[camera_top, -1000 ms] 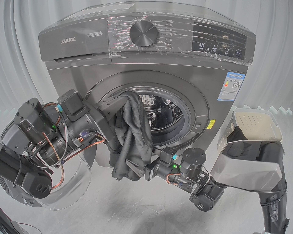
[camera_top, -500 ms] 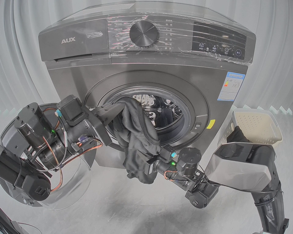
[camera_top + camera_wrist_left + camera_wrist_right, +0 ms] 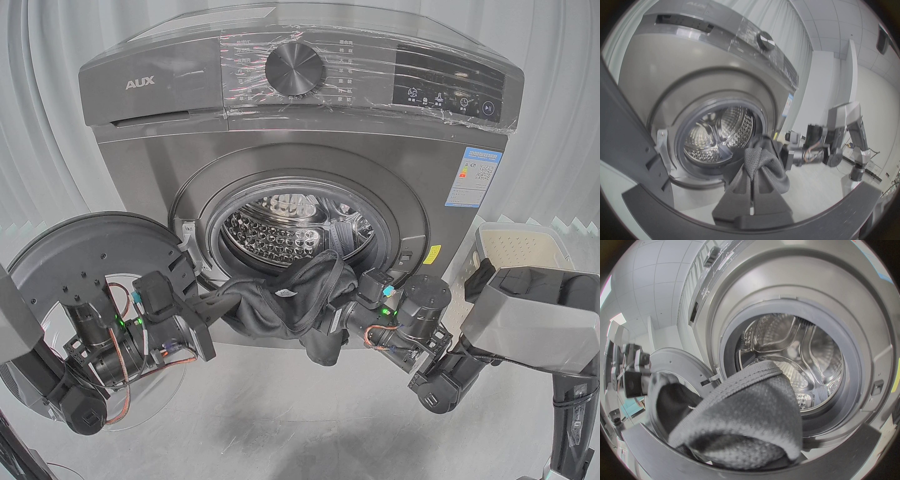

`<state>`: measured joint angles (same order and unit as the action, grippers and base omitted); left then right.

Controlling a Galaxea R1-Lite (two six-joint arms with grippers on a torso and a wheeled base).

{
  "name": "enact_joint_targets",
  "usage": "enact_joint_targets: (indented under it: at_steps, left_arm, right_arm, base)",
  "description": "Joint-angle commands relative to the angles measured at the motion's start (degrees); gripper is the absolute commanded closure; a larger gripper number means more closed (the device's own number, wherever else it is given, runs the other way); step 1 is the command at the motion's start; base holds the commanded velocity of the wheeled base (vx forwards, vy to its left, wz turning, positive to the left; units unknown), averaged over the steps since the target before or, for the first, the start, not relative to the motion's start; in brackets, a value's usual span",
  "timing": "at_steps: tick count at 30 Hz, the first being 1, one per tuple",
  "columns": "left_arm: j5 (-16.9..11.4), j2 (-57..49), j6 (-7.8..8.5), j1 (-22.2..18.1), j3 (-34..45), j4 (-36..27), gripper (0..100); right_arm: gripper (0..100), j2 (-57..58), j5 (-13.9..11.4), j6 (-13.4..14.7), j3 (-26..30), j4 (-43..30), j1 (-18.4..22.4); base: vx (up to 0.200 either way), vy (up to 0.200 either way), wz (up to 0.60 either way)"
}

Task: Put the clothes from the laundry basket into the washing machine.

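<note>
A dark garment (image 3: 287,300) is stretched between my two grippers at the lower rim of the washing machine's (image 3: 300,144) open drum (image 3: 281,231). Part of it hangs down in front of the rim. My left gripper (image 3: 234,299) is shut on one end; in the left wrist view its fingers (image 3: 740,187) pinch a fold of the garment (image 3: 761,157). My right gripper (image 3: 337,312) is shut on the other end, and the garment (image 3: 740,427) covers its fingers in the right wrist view. The white laundry basket (image 3: 531,244) stands to the right of the machine with dark cloth (image 3: 480,276) at its near edge.
The round door (image 3: 75,250) is swung open to the left, just behind my left arm. The steel drum (image 3: 793,358) looks bare inside. Grey floor (image 3: 281,412) lies open in front of the machine. Curtains hang behind.
The left gripper has dropped from the top of the opening to its lower rim. The right gripper has risen and moved right. The garment, earlier hanging long, now spans low between them.
</note>
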<state>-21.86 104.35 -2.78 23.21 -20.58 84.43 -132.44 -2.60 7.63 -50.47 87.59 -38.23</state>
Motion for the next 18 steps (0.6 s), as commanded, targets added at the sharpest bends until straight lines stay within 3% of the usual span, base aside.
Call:
enact_joint_targets:
  at_steps: [1, 4, 9, 10, 14, 18]
  left_arm:
    - [-0.55, 10.17, 2.60, 0.34, 5.37, 4.78, 100]
    - [-0.55, 12.81, 4.19, 0.52, 5.90, 4.69, 100]
    - [-0.64, 12.19, 4.19, 1.05, 5.81, 4.69, 100]
    - [-0.55, 12.10, 4.19, 1.13, 5.90, 4.69, 0]
    - [-0.73, 11.22, 4.19, 1.13, 8.45, 4.69, 0]
    - [-3.98, 8.06, 4.80, 1.22, 14.16, 4.69, 0]
  right_arm:
    - [100, 3.42, -0.04, 0.02, 0.37, 0.04, -0.62]
    - [100, 3.42, 0.05, 0.02, 0.28, 0.13, -0.88]
    - [100, 3.42, -0.04, 0.02, 0.02, 0.04, -0.79]
    - [100, 3.42, 0.05, 0.02, 0.02, 0.04, -0.71]
    - [100, 3.33, 0.05, 0.02, -0.60, 0.04, 0.70]
    - [100, 3.42, 0.05, 0.02, -1.12, 0.04, 2.28]
  base:
    - [0.000, 0.000, 0.00]
    - [0.000, 0.000, 0.00]
    - [0.000, 0.000, 0.00]
    - [0.000, 0.000, 0.00]
    - [0.000, 0.000, 0.00]
    - [0.000, 0.000, 0.00]
